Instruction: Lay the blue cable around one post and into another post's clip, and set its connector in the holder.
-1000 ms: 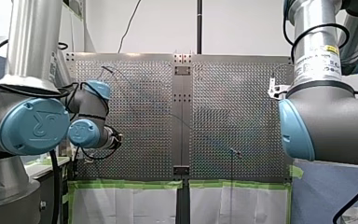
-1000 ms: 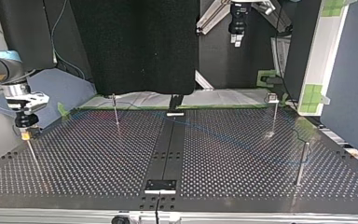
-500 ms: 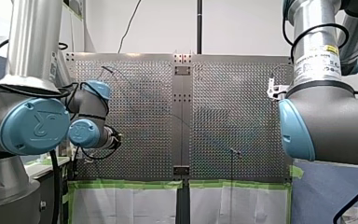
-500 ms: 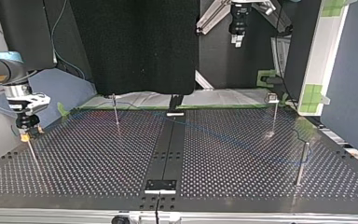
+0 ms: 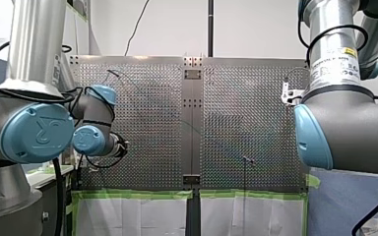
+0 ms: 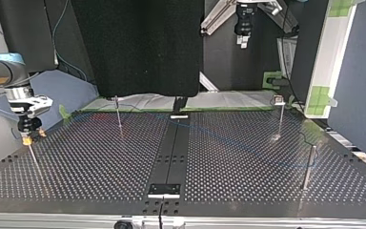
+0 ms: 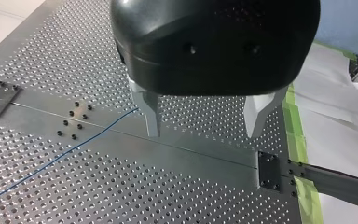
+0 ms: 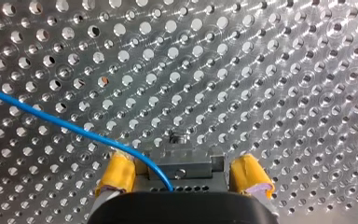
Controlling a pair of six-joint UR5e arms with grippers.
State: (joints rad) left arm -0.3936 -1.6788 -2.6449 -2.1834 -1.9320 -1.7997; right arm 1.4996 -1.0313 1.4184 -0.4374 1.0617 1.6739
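- blue cable (image 8: 51,119) slants across the perforated surface (image 8: 261,70); one end curves in over the post clip (image 8: 186,162) between my right gripper (image 8: 184,176)'s yellow pads.
- my right gripper is released: its pads stand apart on either side of the clip and pinch nothing.
- my left gripper (image 7: 203,133) is also released and empty, above the surface, with the cable below and to one side.
- my right arm looks far nearer the clip; the cable's length leads away from it.
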